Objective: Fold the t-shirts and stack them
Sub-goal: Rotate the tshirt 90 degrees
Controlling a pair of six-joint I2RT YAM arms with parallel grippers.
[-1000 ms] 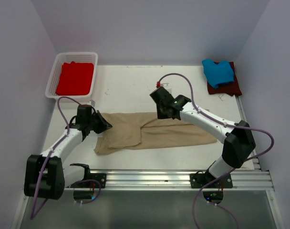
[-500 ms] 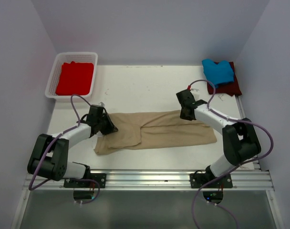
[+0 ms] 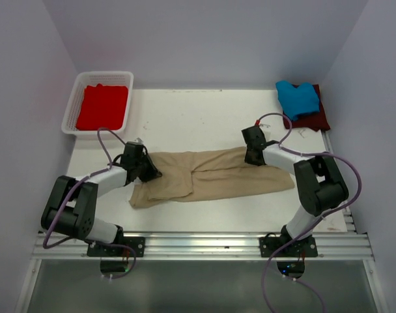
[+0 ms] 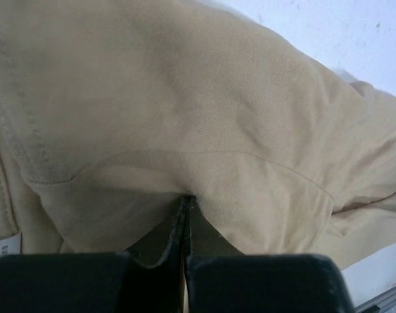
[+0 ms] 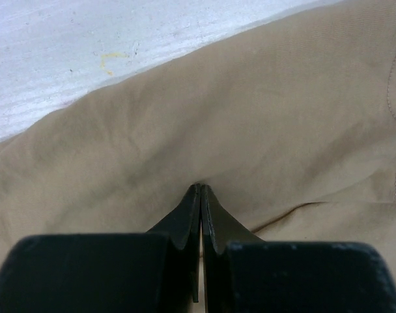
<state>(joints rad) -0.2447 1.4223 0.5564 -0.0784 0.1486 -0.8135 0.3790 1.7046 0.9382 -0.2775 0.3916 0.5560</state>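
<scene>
Your right gripper (image 3: 253, 156) is shifting rightward along the tan trousers (image 3: 211, 177) spread on the desk (image 3: 185, 120); both jaws, left gripper (image 3: 152, 174) included, are pinching their far edge. Lift evenly.

Matt fine-knit cloth, stitched seams: tan trousers (image 3: 214, 175). White matt, faintly scuffed: surface (image 3: 185, 124). White plastic lattice: basket (image 3: 70, 112). Ridged metal, dull sheen: rail (image 3: 204, 242).

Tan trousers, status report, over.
Left gripper, right gripper both shut on tan trousers. Trousers spread long across table. Nothing blocking.
</scene>
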